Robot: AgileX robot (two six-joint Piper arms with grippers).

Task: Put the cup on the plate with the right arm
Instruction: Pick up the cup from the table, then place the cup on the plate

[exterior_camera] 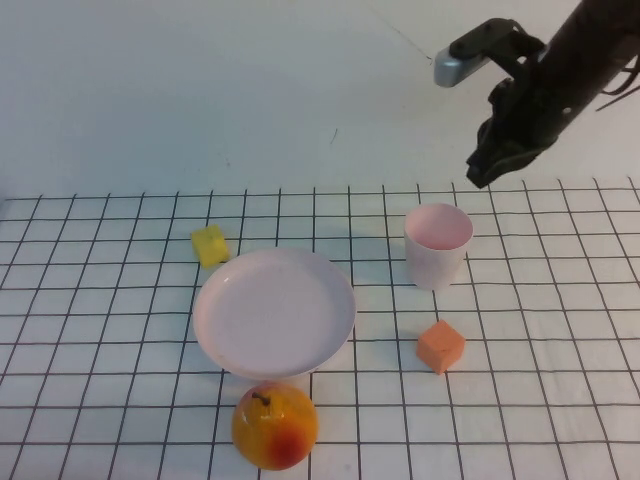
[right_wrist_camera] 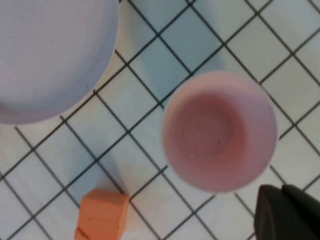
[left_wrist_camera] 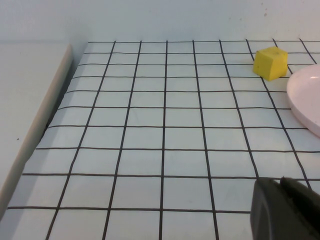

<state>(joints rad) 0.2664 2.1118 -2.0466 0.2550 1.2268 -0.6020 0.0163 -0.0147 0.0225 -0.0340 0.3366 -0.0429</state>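
The pale pink cup (exterior_camera: pixel 437 245) stands upright and empty on the checked cloth, to the right of the round pale pink plate (exterior_camera: pixel 274 310) and apart from it. My right gripper (exterior_camera: pixel 484 171) hangs in the air above and just behind the cup, touching nothing. In the right wrist view I look down into the cup (right_wrist_camera: pixel 220 131), with the shut gripper (right_wrist_camera: pixel 280 188) beside its rim and part of the plate (right_wrist_camera: pixel 50 55) nearby. My left gripper (left_wrist_camera: pixel 279 180) is shut and empty, low over the cloth, and is out of the high view.
An orange cube (exterior_camera: pixel 440 346) lies just in front of the cup. A yellow cube (exterior_camera: pixel 210 245) sits by the plate's far left rim. A yellow-red fruit (exterior_camera: pixel 274 425) stands against the plate's near edge. The cloth's left edge (left_wrist_camera: pixel 55 100) shows in the left wrist view.
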